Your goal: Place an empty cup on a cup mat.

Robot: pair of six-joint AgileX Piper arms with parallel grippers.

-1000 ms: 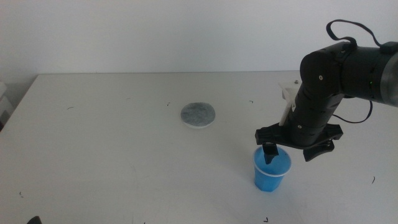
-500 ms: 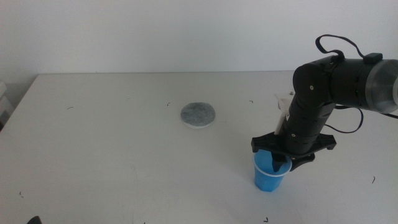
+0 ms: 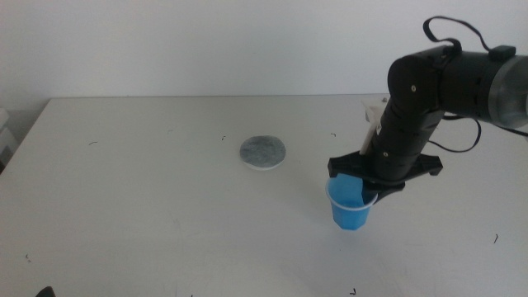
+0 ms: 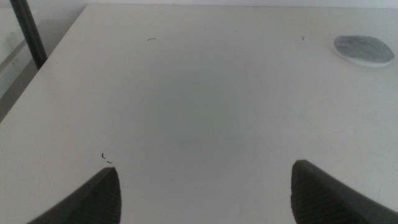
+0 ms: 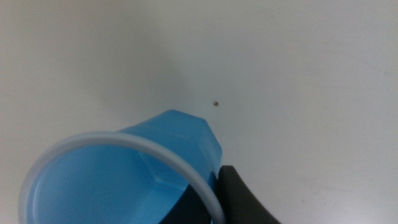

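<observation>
White tabletop (image 3: 148, 190) fills most of the middle view below a white wall, bare except for the cup mat and a few small dark specks. Over its right part the right arm reaches down, and the right gripper (image 3: 365, 191) pinches the rim of the cup (image 3: 348, 210): the right wrist view shows one dark jaw pressed against the outside of the wall just under the white rim line, and the other jaw is not plainly visible. Gripping at the rim leaves the base free, which suits setting the cup flat on something. Whether its base touches the table is hard to tell; it looks slightly raised and tilted. The inside is blue and holds nothing.

Away to the left and farther back lies the cup mat (image 3: 263, 152), flat and well apart from the cup. Nothing stands between the two, so the path across looks open.

Smallest in view is the left gripper (image 4: 205, 186), waiting at the near left edge with its jaws spread wide over bare table, holding nothing.
</observation>
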